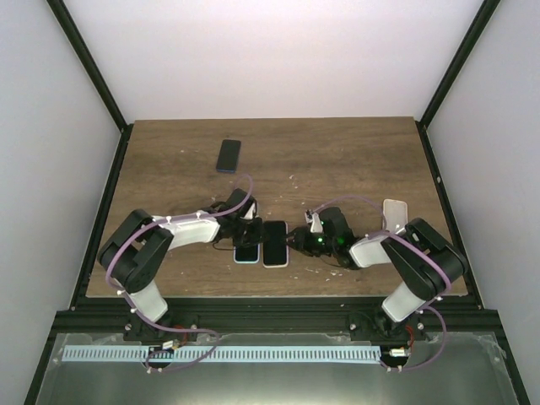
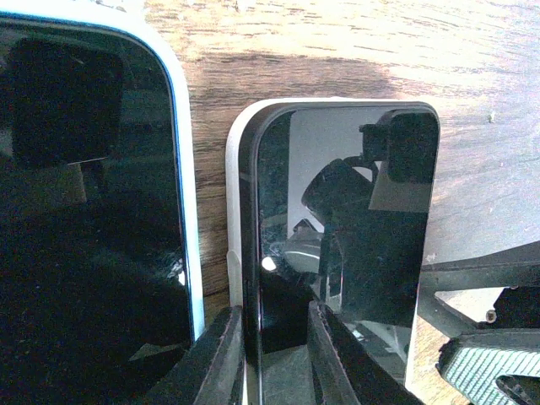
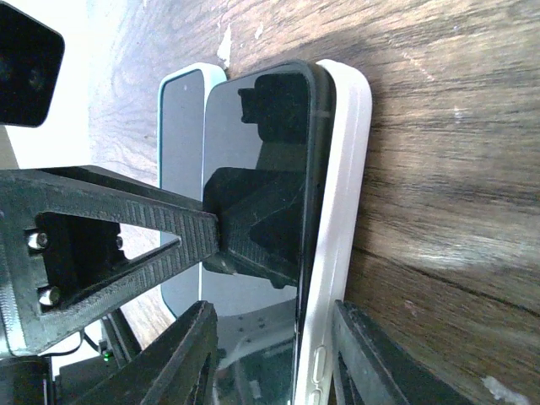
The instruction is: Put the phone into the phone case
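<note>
A black phone (image 1: 275, 243) lies screen up in a white case (image 1: 275, 262) at the table's near middle. In the left wrist view the phone (image 2: 346, 219) sits inside the case's rim (image 2: 234, 211). My left gripper (image 2: 270, 363) is open and straddles the phone's left long edge, one finger outside the case and one on the screen. In the right wrist view its finger (image 3: 253, 236) presses the screen (image 3: 253, 126). The case wall (image 3: 342, 169) stands out beside the phone's edge. My right gripper (image 3: 278, 354) is open, with its fingers on either side of the phone's right long edge.
A second phone in a light blue case (image 1: 246, 250) lies just left of the white one, also in the left wrist view (image 2: 84, 211) and the right wrist view (image 3: 179, 126). A dark phone (image 1: 229, 155) lies at the back. A white case (image 1: 394, 213) sits by the right arm.
</note>
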`<control>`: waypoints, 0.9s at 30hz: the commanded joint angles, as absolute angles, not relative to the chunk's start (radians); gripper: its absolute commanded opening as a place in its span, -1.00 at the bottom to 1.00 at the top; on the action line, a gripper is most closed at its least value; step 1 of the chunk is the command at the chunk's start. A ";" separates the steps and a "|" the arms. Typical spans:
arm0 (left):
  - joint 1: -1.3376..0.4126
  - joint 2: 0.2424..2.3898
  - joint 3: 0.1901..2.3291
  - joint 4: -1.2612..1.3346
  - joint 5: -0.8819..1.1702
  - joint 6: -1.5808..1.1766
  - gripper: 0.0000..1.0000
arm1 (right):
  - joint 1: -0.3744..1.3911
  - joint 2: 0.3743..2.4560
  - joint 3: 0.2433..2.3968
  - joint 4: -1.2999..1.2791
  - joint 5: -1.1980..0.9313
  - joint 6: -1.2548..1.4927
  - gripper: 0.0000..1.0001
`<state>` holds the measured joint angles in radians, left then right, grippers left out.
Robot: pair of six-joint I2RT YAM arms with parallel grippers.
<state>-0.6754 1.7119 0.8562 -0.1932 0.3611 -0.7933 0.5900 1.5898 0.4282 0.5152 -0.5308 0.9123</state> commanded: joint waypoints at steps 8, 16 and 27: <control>-0.693 1.726 0.777 -0.222 0.438 -0.819 -0.56 | 0.607 1.577 0.405 0.855 -0.691 1.074 -0.22; -0.692 1.693 0.722 -0.205 0.435 -0.831 -0.54 | 0.607 1.619 0.394 0.945 -0.676 1.146 -0.22; -0.692 1.739 0.702 -0.184 0.417 -0.824 -0.63 | 0.609 1.636 0.415 0.746 -0.567 1.062 -0.22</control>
<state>-0.6651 1.6604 0.7494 -0.0788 0.3847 -0.8326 0.5850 1.6459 0.3603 0.7334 -0.5598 1.1080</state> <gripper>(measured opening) 0.193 0.393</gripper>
